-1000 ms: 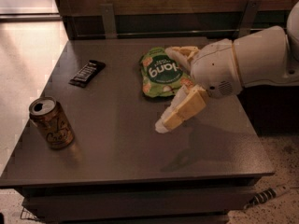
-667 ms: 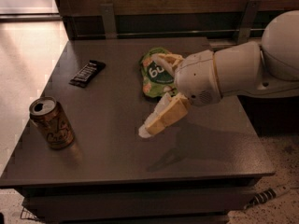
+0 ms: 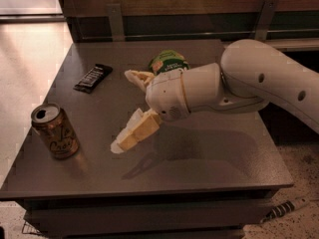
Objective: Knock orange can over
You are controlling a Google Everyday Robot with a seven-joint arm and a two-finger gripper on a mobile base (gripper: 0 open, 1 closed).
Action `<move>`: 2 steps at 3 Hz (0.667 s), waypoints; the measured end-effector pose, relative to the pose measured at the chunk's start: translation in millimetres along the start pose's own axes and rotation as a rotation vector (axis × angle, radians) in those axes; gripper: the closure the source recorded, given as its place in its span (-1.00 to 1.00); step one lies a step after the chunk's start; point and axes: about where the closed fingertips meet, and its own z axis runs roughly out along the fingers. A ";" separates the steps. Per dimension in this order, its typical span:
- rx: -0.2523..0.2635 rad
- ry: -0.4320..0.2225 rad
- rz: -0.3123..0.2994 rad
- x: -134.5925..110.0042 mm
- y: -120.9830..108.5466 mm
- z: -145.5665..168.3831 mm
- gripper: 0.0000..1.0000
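The orange can (image 3: 55, 132) stands upright near the front left corner of the dark table (image 3: 199, 168); it has dark cursive lettering and a silver top. My gripper (image 3: 124, 111) is over the middle of the table, to the right of the can and apart from it, pointing left towards it. Its two cream fingers are spread: one fingertip (image 3: 122, 142) is well above the table surface, the other (image 3: 133, 75) is farther back. The gripper is open and holds nothing.
A black candy bar (image 3: 92, 77) lies at the back left of the table. A green snack bag (image 3: 168, 61) lies behind the arm, partly hidden by the wrist. A dark wooden wall with metal brackets runs behind the table. Floor shows left and right.
The arm has swept left across the table, bringing the gripper from near the green bag to much closer to the can. The can has not moved.
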 end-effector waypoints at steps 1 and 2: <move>-0.061 -0.034 0.019 -0.9 4.0 33.1 -1.00; -0.097 -0.066 0.035 -1.9 17.6 60.8 -1.00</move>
